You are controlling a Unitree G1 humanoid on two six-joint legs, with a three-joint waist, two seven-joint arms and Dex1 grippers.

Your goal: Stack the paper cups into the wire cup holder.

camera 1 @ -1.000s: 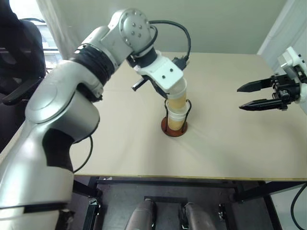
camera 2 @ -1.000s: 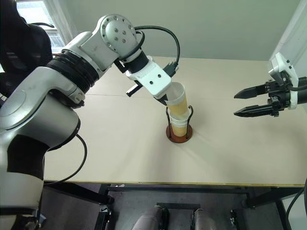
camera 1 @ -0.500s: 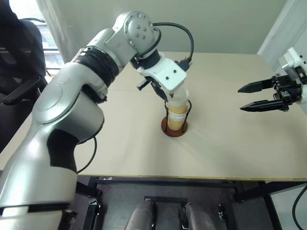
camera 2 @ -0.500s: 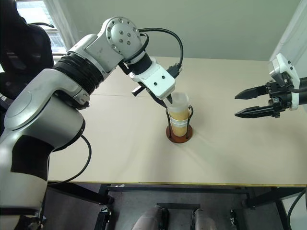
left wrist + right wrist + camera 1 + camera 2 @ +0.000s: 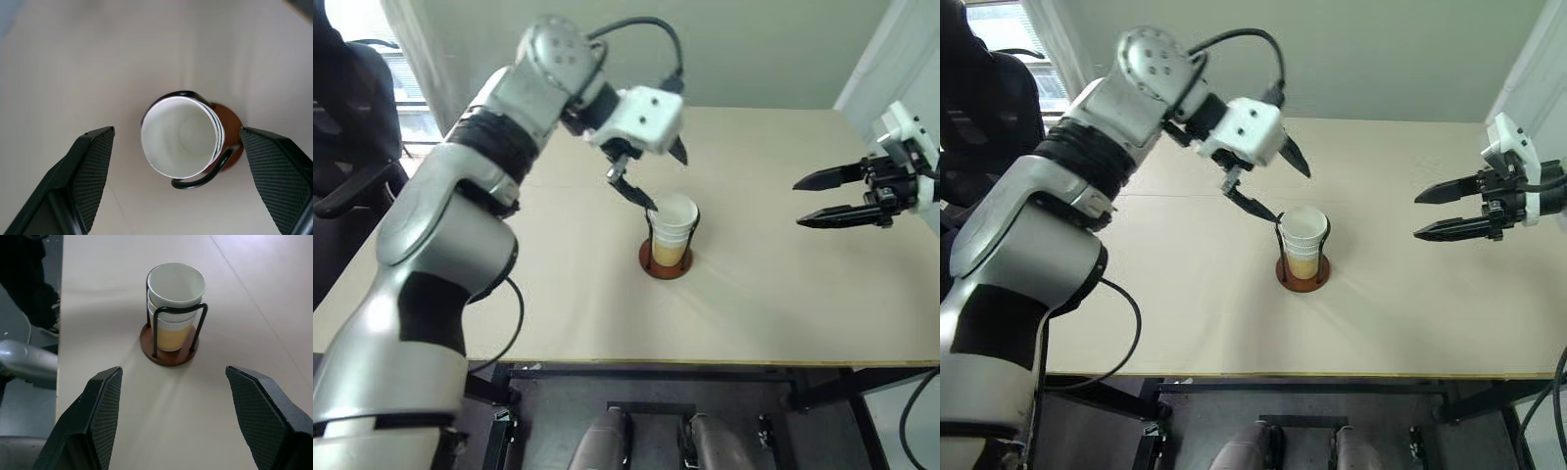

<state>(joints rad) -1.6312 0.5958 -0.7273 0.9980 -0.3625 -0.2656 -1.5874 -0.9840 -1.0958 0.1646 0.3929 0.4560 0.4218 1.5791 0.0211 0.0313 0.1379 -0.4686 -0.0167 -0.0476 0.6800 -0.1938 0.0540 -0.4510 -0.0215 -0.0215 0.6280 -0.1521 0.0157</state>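
Paper cups nested inside wire cup holder, mid-worktop. Left tool above, just left of stack, apart. Right tool well right, above worktop.

Three nested paper cups stand upright inside the wire cup holder mid-table.

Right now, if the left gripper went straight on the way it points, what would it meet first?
Probably the cups nested in the holder: they sit centred ahead of the left gripper, whose jaws stand wide open. How far off is unclear.
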